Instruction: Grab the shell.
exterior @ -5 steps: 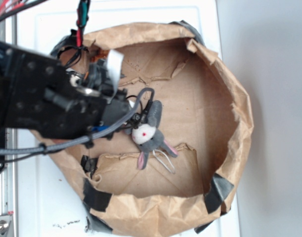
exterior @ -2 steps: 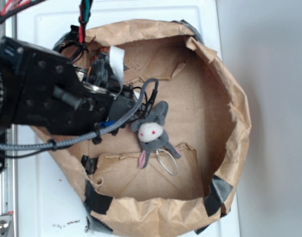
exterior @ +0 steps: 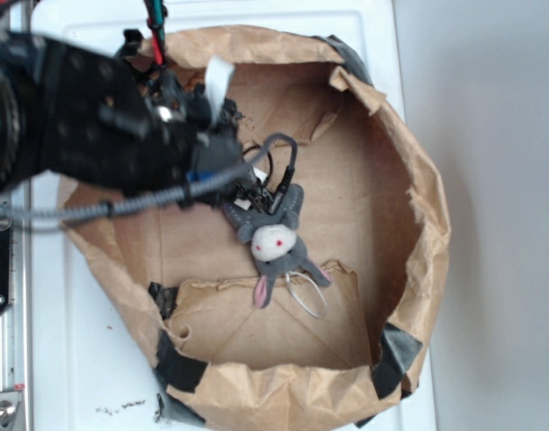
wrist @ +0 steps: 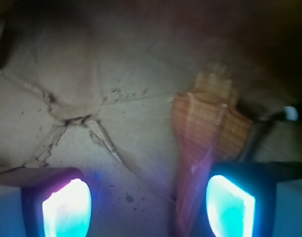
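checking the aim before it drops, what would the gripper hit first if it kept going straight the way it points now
Probably bare brown paper. The open gripper has mostly floor between its fingers; the shell lies off-centre, by the finger on the right of the wrist view, which might clip it. Depth is unclear.

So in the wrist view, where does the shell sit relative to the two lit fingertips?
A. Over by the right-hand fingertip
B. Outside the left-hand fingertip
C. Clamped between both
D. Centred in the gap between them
A: the shell runs down beside the right-hand pad of the open gripper, leaving the middle of the gap as bare brown paper.
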